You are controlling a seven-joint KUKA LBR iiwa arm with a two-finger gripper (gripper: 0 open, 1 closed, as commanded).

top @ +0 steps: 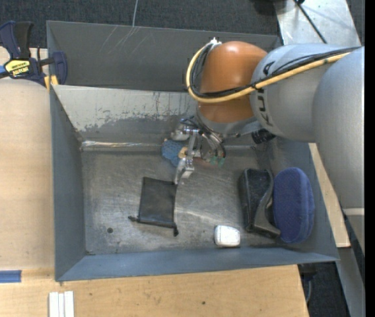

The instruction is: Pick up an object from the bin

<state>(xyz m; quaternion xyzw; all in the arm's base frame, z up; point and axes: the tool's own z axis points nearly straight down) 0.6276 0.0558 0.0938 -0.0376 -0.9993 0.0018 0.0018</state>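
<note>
My gripper (185, 165) hangs low near the back of the bin, a little left of centre. A small blue thing (170, 150) lies just left of and behind it, against the foot of the back wall, partly hidden by the gripper. A flat black rectangular pouch (158, 202) lies on the floor directly in front of the gripper, its far right corner just under the gripper's tip. I cannot tell whether the gripper touches either one.
An open blue and black glasses case (281, 205) rests against the right wall. A small white rounded block (227, 236) sits near the front wall. The arm with its orange cover reaches in over the back right.
</note>
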